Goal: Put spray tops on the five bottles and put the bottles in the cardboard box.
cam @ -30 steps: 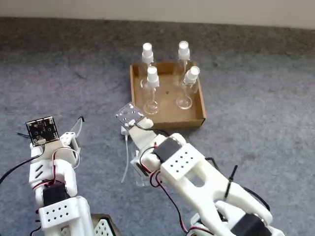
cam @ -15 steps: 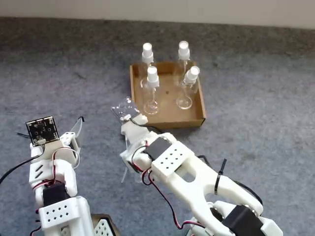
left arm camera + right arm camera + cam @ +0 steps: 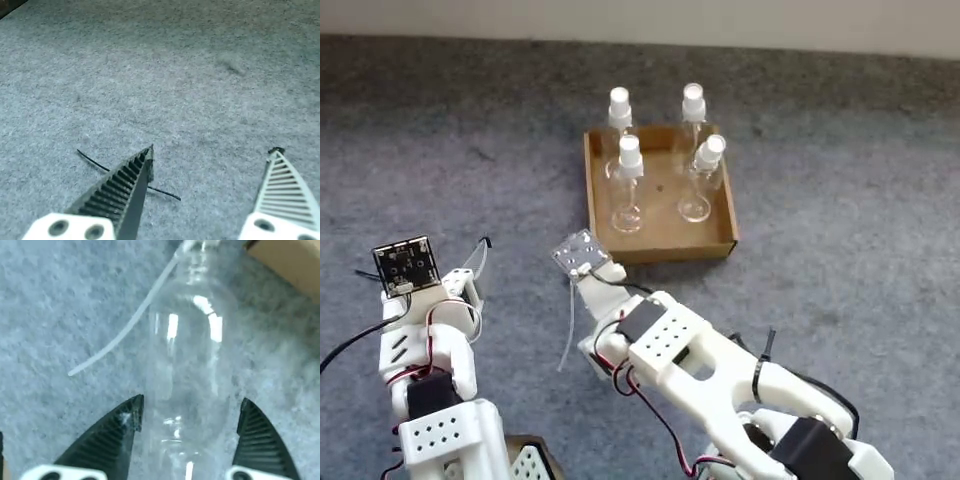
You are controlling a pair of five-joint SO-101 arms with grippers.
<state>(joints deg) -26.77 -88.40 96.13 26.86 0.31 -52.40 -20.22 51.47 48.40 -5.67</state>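
The tabletop (image 3: 840, 150) is covered in grey, carpet-like fabric, and an open cardboard box (image 3: 662, 246) sits on it just above the centre of the high view. Near a corner of the box a clear bottle (image 3: 190, 365) lies on its side with a thin white tube (image 3: 566, 330) beside it — and a thin black strand (image 3: 92, 160) lies on the fabric toward the left.

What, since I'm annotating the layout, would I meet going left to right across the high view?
Left arm → thin white tube → cardboard box. The right arm overlaps both tube and box, so it's left out.
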